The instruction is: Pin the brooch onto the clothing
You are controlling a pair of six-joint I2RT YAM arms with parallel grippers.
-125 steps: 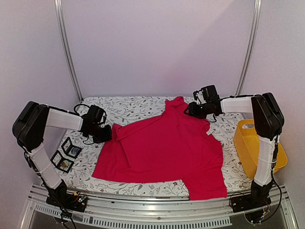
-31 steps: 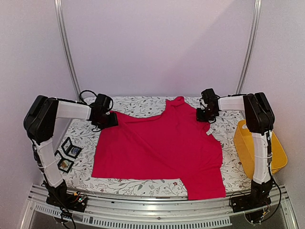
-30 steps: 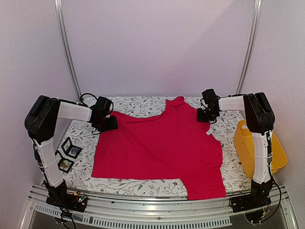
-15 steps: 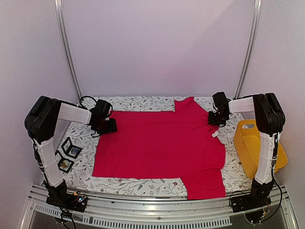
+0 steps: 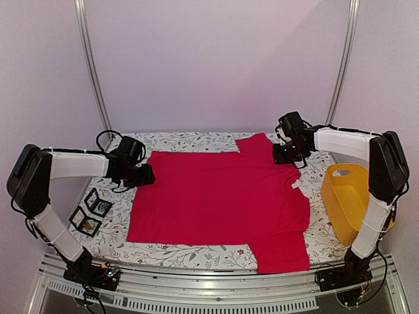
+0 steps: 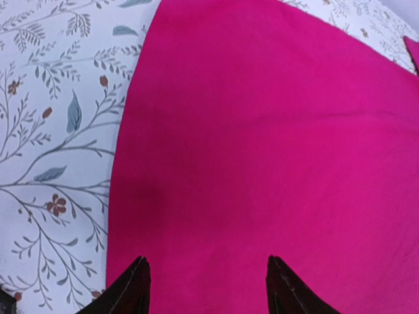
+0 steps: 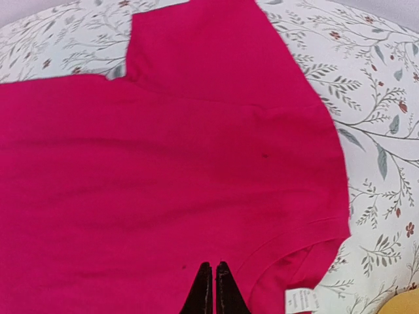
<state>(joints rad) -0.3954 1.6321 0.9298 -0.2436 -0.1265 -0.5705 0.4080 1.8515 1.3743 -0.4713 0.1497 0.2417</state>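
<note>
The left end effector (image 6: 208, 289) stands part open, its two dark fingertips apart with nothing between them, poised just over the left hem edge of the T-shirt (image 6: 262, 150), where the red cloth meets the floral tablecloth (image 6: 59, 131). From above, this left end effector (image 5: 135, 174) sits at the far left corner of the T-shirt (image 5: 222, 203). The right end effector (image 7: 214, 293) has its fingertips pressed together and grips nothing that can be seen. It hangs just above the flat red T-shirt (image 7: 163, 163) close to the neck opening, with the small white label (image 7: 299, 301) just to its right. In the overhead view the right end effector (image 5: 288, 152) is at the far right of the garment, beside the far sleeve. The T-shirt lies spread sideways on the tablecloth (image 5: 177, 145), neck and label (image 5: 295, 185) toward the right. A yellow basket (image 5: 347, 203) stands beyond the right edge, and small black-framed cases (image 5: 91, 209) lie off the left.
</note>
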